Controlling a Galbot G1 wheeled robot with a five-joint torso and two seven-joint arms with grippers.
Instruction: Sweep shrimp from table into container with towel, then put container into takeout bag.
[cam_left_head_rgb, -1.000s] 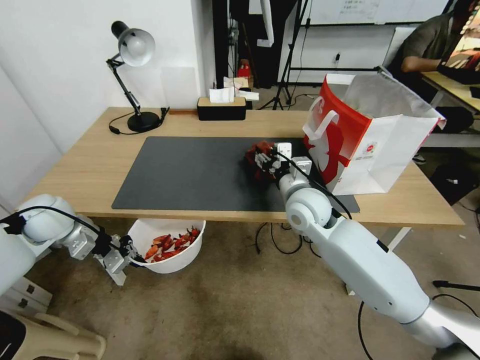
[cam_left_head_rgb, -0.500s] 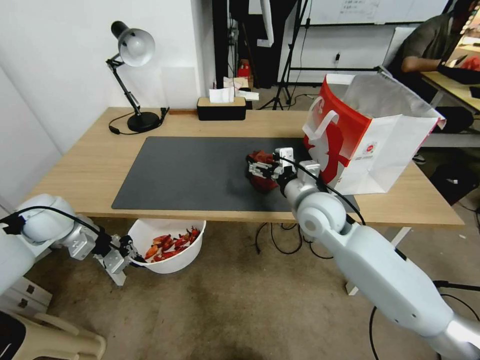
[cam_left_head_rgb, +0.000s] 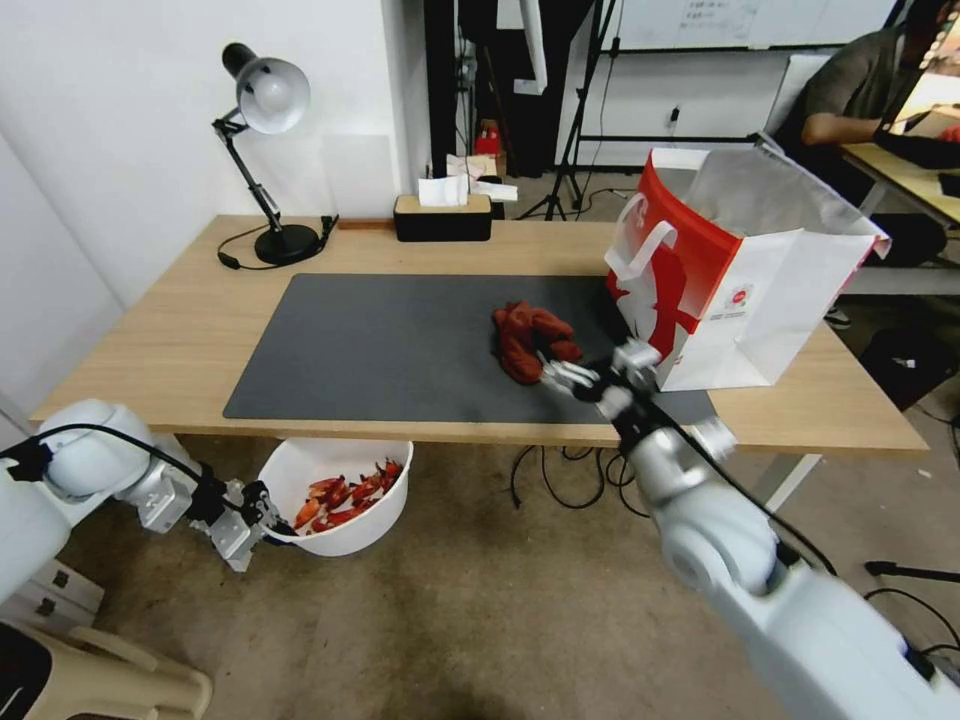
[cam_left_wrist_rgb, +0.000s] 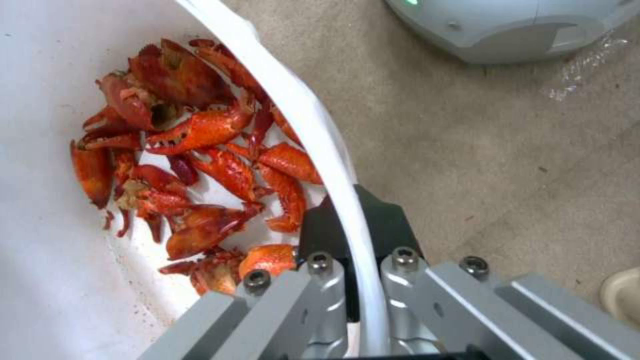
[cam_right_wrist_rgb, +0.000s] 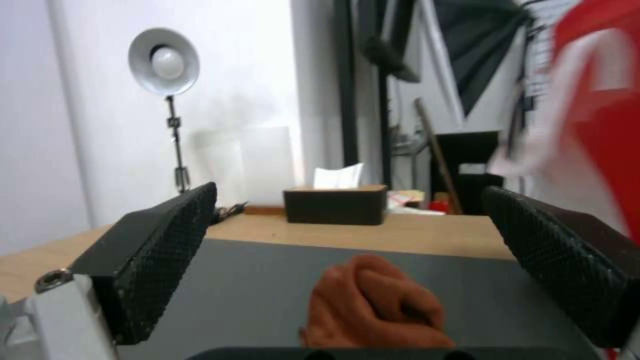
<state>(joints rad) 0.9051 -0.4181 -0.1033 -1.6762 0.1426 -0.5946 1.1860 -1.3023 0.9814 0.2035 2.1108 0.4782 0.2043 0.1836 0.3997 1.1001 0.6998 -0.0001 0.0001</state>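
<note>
Lab/studio w/ office feel: light stands (cam_left_head_rgb: 580, 110) at far wall, whiteboard (cam_left_head_rgb: 720, 22), desk lamp (cam_left_head_rgb: 262, 150) far left.

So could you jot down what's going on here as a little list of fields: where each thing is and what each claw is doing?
shrimp: piled inside the container
container: held below the table's front edge, above the floor
left claw: shut on the container's rim
towel: crumpled on the dark mat, let go
right claw: open, empty, just in front of the towel
takeout bag: upright on the table, right of the towel, mouth open
</note>
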